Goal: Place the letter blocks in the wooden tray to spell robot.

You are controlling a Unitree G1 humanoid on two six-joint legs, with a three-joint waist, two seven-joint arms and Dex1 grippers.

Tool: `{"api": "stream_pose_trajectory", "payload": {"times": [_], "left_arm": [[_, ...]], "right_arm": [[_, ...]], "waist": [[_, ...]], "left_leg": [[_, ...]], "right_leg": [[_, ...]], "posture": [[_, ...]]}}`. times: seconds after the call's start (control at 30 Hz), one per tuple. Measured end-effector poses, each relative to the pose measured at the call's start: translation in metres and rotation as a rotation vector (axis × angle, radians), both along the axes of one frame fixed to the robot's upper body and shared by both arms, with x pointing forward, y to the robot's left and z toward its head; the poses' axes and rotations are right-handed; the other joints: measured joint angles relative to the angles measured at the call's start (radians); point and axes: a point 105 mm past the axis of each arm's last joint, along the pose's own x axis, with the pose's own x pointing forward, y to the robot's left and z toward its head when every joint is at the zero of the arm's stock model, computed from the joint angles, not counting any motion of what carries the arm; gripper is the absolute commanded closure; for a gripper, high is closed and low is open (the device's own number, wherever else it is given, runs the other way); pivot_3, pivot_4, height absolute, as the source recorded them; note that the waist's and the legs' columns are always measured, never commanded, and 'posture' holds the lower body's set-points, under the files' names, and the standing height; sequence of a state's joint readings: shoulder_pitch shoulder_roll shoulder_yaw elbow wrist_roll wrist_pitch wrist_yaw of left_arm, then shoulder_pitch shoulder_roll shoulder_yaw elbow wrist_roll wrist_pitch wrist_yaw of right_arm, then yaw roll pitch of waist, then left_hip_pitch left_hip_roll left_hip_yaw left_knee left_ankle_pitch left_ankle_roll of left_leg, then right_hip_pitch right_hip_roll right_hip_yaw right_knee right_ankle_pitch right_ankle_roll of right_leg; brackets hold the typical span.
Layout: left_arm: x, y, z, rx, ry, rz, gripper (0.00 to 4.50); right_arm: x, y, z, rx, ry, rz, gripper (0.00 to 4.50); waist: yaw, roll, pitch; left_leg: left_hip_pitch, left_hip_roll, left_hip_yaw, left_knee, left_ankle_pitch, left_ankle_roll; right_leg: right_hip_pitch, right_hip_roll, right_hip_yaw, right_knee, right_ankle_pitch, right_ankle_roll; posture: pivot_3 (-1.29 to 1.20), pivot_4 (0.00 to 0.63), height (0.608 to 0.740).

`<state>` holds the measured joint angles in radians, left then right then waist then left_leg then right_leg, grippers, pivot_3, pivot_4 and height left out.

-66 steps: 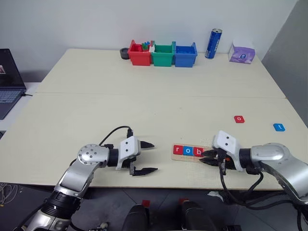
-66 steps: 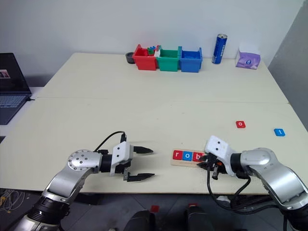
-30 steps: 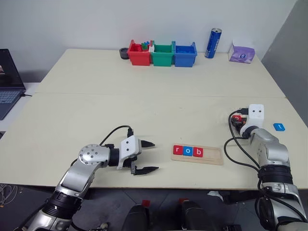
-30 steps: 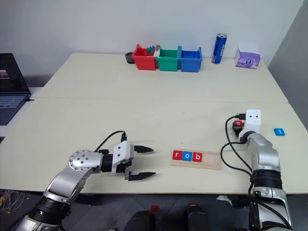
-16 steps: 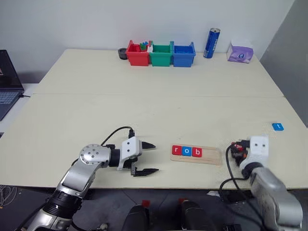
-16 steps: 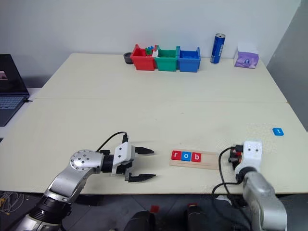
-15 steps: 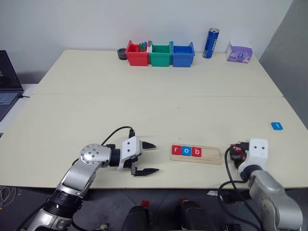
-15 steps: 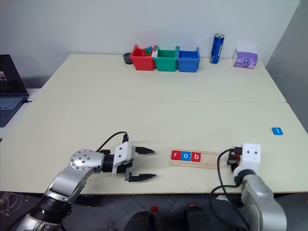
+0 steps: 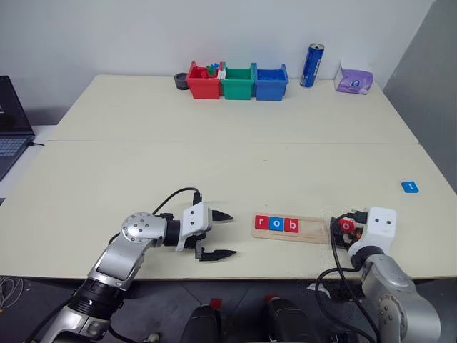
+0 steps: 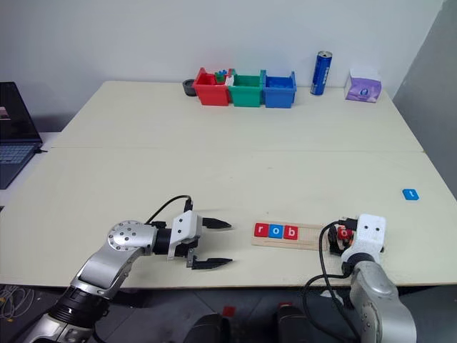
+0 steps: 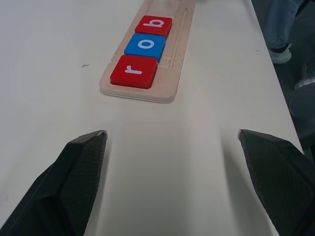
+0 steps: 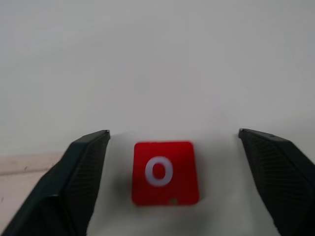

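While three tiles [image 9: 276,224] sit in the wooden tray [image 9: 316,230], the right gripper [image 12: 172,142] stands wide open around a red "o" tile [image 12: 165,172] lying beside the tray's end; the left gripper [image 9: 218,234] is open, empty.

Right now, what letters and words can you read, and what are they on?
"r" on the red tile, first in the wooden tray.
"o" on the blue tile, second.
"b" on the red tile, third.
"o" on the loose red tile between the right gripper fingers.
"t" on the loose blue tile.
Blue can, purple pack: too small to read.
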<state>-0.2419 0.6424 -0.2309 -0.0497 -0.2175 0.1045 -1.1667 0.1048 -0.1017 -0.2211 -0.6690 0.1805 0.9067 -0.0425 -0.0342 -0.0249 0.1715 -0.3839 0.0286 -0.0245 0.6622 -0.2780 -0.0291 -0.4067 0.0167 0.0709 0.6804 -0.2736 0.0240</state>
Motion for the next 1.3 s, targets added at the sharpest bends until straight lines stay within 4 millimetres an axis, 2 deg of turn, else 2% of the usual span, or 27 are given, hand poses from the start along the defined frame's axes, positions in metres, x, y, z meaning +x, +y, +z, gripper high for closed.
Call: {"api": "stream_pose_trajectory", "payload": {"times": [0.17,0.3,0.43,0.57,0.67,1.0,1.1,1.3], "left_arm": [[-0.001,0.001,-0.002,0.0,0.005,0.007,0.0],[0.0,0.0,-0.002,-0.003,0.002,0.017,0.0],[0.0,0.0,-0.002,-0.001,0.0,0.02,0.0],[0.001,0.0,-0.002,-0.001,0.0,0.02,0.0],[0.002,0.0,-0.001,-0.001,-0.007,0.018,0.0],[0.002,-0.001,0.0,0.002,-0.009,0.018,0.0],[0.002,0.0,0.0,0.003,-0.008,0.019,0.0],[0.001,0.001,-0.002,0.005,-0.003,0.023,0.0]], "right_arm": [[0.011,-0.006,0.027,-0.12,-0.04,0.101,0.02],[0.018,-0.016,0.039,-0.206,0.037,0.368,0.02],[0.012,-0.029,0.048,-0.303,0.141,0.581,0.02],[-0.003,-0.03,0.032,-0.365,0.303,0.81,0.02],[-0.007,-0.026,0.023,-0.366,0.357,0.934,0.02],[0.013,-0.031,0.008,-0.398,0.42,1.063,0.02],[0.015,-0.03,0.008,-0.401,0.432,1.095,0.6],[0.016,-0.028,0.008,-0.418,0.436,1.128,2.77]], "waist": [[0.0,0.0,0.0],[0.0,0.001,0.002],[0.002,0.001,0.003],[0.002,0.0,0.003],[0.0,0.0,0.003],[0.002,0.0,0.004],[0.003,0.0,0.004],[0.003,-0.001,0.004]], "left_leg": [[0.0,-0.001,0.0,0.0,0.0,0.0],[-0.001,-0.002,0.001,0.001,0.0,0.0],[-0.001,-0.002,0.001,0.0,0.0,0.0],[-0.001,-0.002,0.001,0.0,0.0,0.0],[-0.001,-0.001,0.002,0.0,0.0,0.0],[-0.001,-0.001,0.002,0.001,0.0,0.0],[-0.001,-0.001,0.002,0.001,0.0,0.0],[0.0,-0.001,0.001,0.002,0.0,0.0]], "right_leg": [[0.0,0.0,0.0,0.0,0.0,0.0],[0.001,-0.001,0.0,-0.001,0.0,0.0],[0.001,0.001,-0.001,-0.002,0.0,0.0],[0.001,0.002,-0.001,-0.001,0.0,-0.001],[0.001,0.002,-0.002,-0.001,0.0,0.0],[0.001,0.0,-0.001,-0.001,0.0,0.001],[0.001,0.0,-0.002,-0.001,0.0,0.001],[0.001,0.0,-0.001,-0.001,0.0,0.001]], "posture": [[0.0,0.15,0.74],[0.0,0.15,0.74],[0.0,0.15,0.74],[0.0,0.15,0.74],[0.0,0.15,0.74],[0.0,0.15,0.74],[0.0,0.15,0.74],[0.0,0.15,0.74]]}}
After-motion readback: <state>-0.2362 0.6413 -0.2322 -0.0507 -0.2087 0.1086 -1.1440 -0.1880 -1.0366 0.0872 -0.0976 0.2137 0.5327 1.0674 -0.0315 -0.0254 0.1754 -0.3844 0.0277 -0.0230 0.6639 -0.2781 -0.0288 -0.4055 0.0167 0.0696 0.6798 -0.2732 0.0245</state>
